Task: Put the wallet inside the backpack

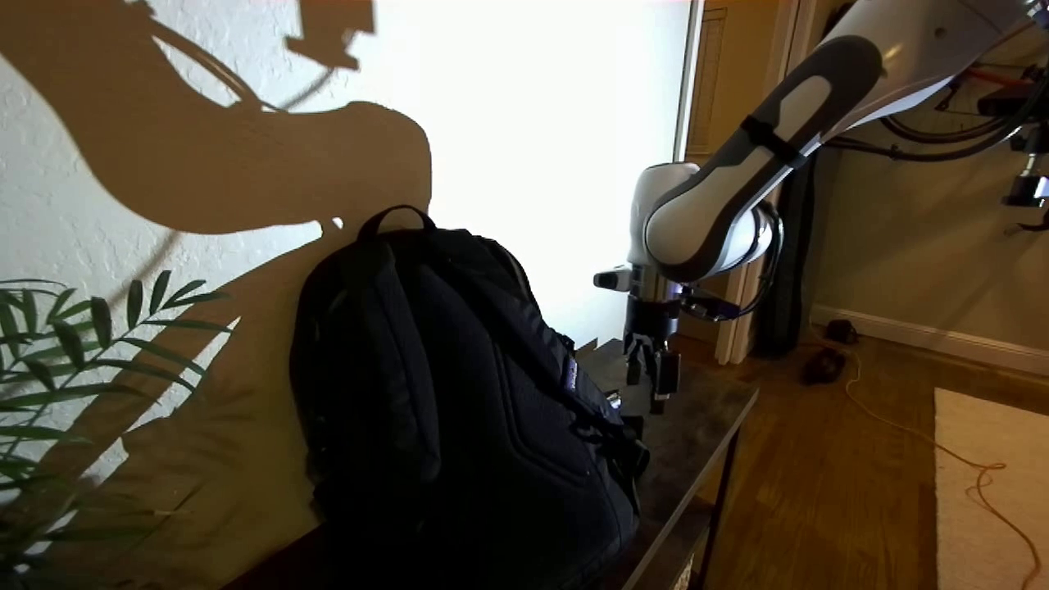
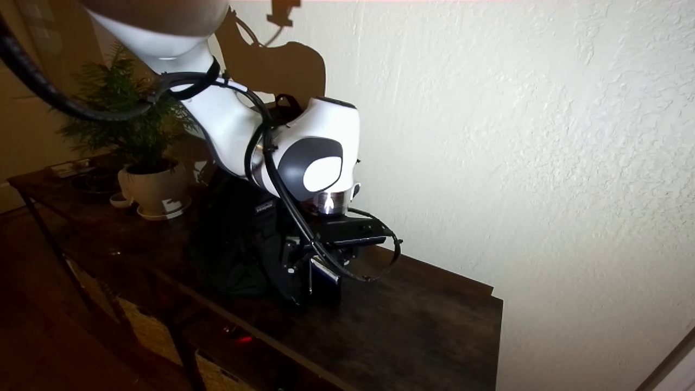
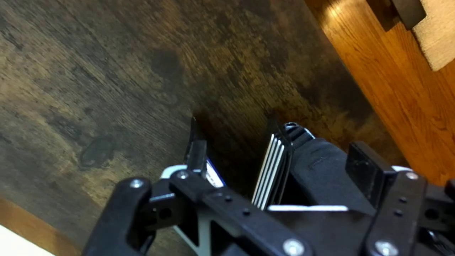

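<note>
The bifold wallet [image 3: 275, 170] is not yet stowed — it is seen standing part-unfolded on the surface [image 3: 142, 89], partly between the jaws, which are spread wide with nothing gripped. Grasping, lifting and insertion into the backpack [image 1: 451, 393], beside the jaws, are apparently all left.

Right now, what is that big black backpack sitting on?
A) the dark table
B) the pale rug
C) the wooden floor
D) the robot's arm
A, because in both exterior views the backpack rests on the dark table, which also holds the potted plant farther along.
</note>
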